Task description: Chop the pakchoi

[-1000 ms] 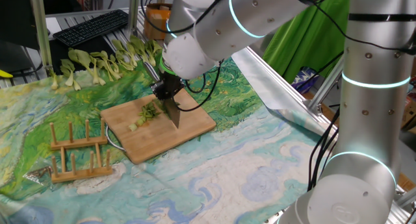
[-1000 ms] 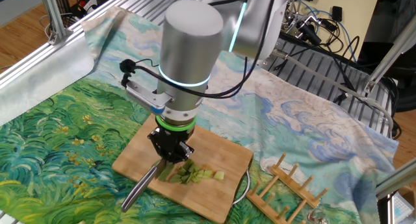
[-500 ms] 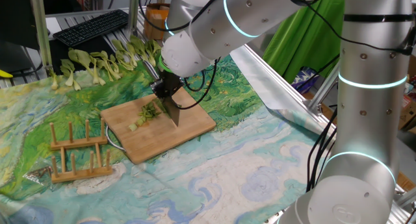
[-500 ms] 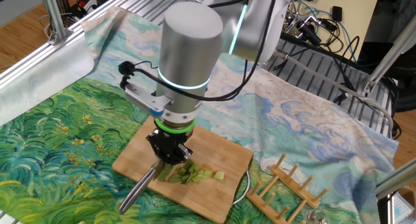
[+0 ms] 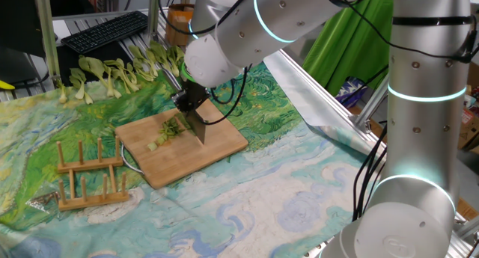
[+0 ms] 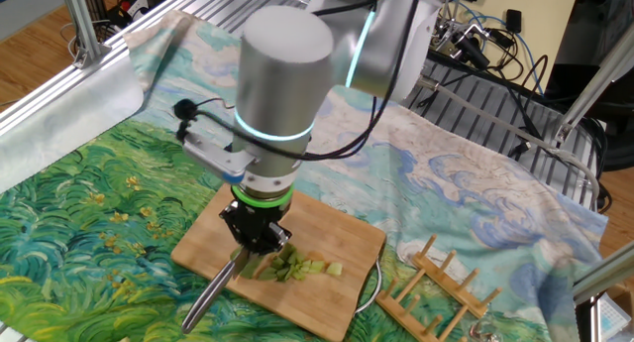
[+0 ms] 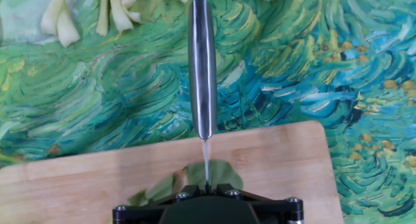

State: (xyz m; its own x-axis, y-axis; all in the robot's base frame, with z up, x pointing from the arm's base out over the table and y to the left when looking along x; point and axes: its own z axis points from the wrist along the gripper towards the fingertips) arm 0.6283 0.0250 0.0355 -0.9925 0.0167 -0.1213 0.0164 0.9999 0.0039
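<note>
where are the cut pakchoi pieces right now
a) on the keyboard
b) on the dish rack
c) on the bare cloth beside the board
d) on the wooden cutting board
d: the pakchoi pieces lie on the cutting board, beside the knife held in the pincer.

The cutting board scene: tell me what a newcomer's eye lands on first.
The big silver arm dominates, its tool shut on a knife pointing down at the wooden board in the middle of the swirly green-blue cloth. Beside the blade lies the chopped pakchoi. A row of whole greens lines the cloth's far edge, and a wooden rack sits beside the board.
</note>
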